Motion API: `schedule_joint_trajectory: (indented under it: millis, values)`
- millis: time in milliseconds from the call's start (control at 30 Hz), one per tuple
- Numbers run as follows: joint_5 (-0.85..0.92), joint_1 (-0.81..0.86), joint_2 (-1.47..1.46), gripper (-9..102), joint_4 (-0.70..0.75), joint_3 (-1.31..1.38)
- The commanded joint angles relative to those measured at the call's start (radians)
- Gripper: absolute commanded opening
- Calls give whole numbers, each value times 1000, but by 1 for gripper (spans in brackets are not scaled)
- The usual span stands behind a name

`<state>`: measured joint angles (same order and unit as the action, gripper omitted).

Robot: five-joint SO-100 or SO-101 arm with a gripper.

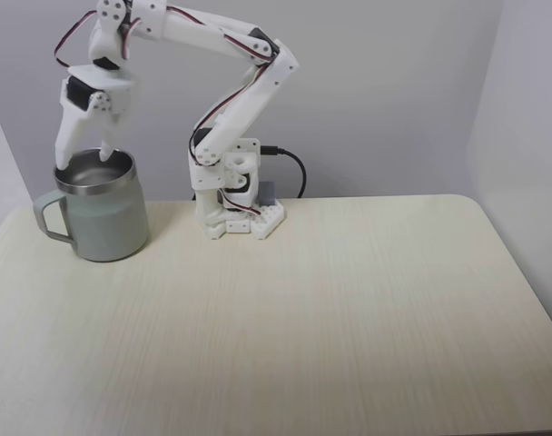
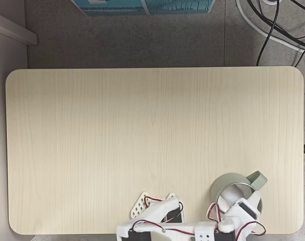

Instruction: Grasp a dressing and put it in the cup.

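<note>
White and pointing down, the hand [image 1: 93,156] hangs right over the cup [image 1: 99,216], its fingertips at the shiny rim. Its fingers are a little apart, and nothing shows between them. The cup sits near the edge of the counter [image 1: 303,309], beside the arm's base [image 1: 235,204]. The dressing cannot be made out.

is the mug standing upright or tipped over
Upright. The cup sits flat on the table with its steel rim level and facing up; the gripper hangs over its mouth.
</note>
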<state>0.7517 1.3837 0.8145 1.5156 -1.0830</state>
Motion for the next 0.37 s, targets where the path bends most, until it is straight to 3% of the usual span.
schedule_joint_trajectory:
  millis: [0,333]
  values:
    - [-15,-28,-21,25,-29,3]
    - [-14,-38,-5,25,-51,5]
